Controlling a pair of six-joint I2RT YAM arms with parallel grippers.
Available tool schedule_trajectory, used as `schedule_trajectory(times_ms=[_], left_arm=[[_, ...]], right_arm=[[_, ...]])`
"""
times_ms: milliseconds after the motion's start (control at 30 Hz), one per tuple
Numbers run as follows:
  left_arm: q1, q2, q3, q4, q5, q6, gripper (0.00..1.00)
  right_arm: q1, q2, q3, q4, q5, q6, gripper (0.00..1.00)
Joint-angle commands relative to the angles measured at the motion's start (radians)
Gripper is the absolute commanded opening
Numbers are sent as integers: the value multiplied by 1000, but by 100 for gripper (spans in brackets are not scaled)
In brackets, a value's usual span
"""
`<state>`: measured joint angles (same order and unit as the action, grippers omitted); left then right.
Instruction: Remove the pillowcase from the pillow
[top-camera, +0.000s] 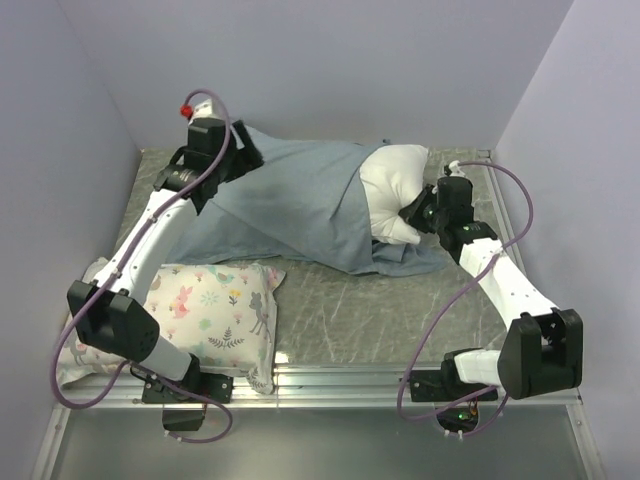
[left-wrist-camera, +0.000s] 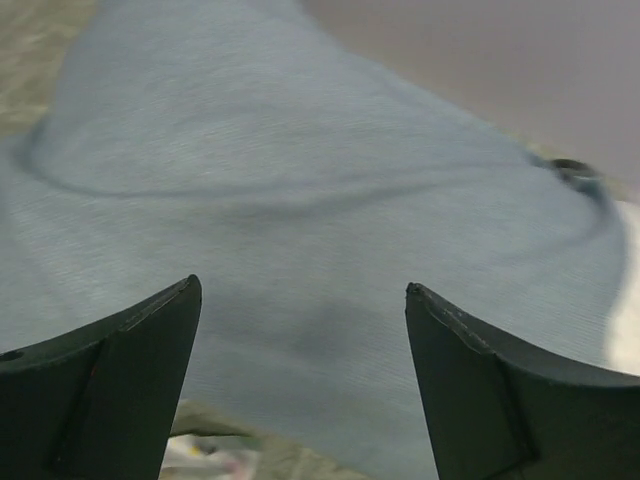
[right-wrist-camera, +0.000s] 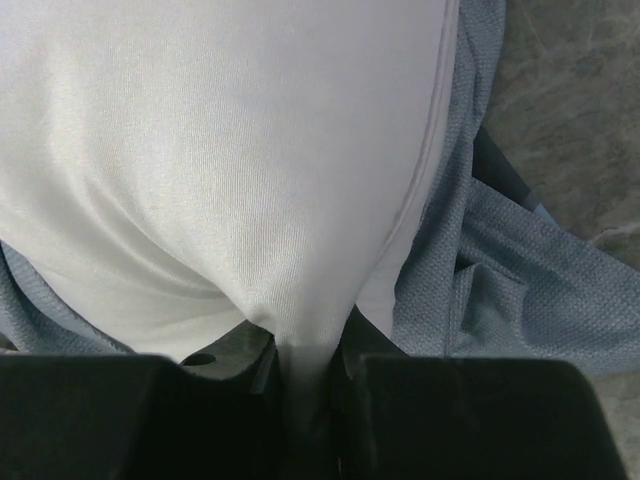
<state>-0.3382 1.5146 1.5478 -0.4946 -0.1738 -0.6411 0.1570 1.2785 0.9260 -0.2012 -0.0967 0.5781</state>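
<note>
Pillowcase (top-camera: 300, 200) lies across back of table (top-camera: 380, 310), still over most of pillow (top-camera: 395, 175); white end pokes out right. Right gripper (right-wrist-camera: 305, 365) clamped on pillow fabric. Left gripper (left-wrist-camera: 300, 290) spread wide over case, holding nothing. Best: left pinches cloth only, arms pull apart.

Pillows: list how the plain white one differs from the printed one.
The pillow is plain white; the printed pillow carries flowers and deer. The pillow sits partly inside the pillowcase, its right end sticking out; the printed pillow lies bare. The right pincer pinches the pillow's fabric; no pincer holds the printed pillow. The pillow lies far back on the table, the printed pillow at the near left. Both are soft and white-based.
</note>
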Motion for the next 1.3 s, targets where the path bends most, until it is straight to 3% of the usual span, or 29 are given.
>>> schedule_trajectory(times_ms=[0, 200, 333, 533, 633, 667, 733, 767, 800, 1267], left_arm=[[76, 9, -95, -29, -29, 46, 88], [174, 16, -138, 16, 51, 66, 91], [191, 103, -88, -12, 77, 86, 91], [234, 199, -58, 36, 145, 77, 84], [243, 225, -42, 39, 154, 70, 67], [249, 229, -25, 34, 134, 69, 47], [260, 243, -3, 12, 116, 66, 24], [274, 248, 20, 2, 106, 63, 7], [281, 252, 31, -7, 85, 58, 0], [490, 233, 126, -33, -58, -68, 0]], right_arm=[[-22, 7, 73, 52, 32, -17, 0], [-22, 22, 88, 56, -3, -20, 0], [-22, 31, 94, 54, -15, -21, 0], [-22, 19, 117, 43, -31, -18, 0], [-22, 12, 129, 36, -40, -17, 0], [-22, 10, 137, 33, -40, -17, 0], [-22, -1, 152, 19, -32, -20, 0], [-22, -4, 160, 13, -26, -21, 0], [-22, -10, 168, -1, -23, -26, 0], [-142, -59, 355, -132, -44, -23, 0]])
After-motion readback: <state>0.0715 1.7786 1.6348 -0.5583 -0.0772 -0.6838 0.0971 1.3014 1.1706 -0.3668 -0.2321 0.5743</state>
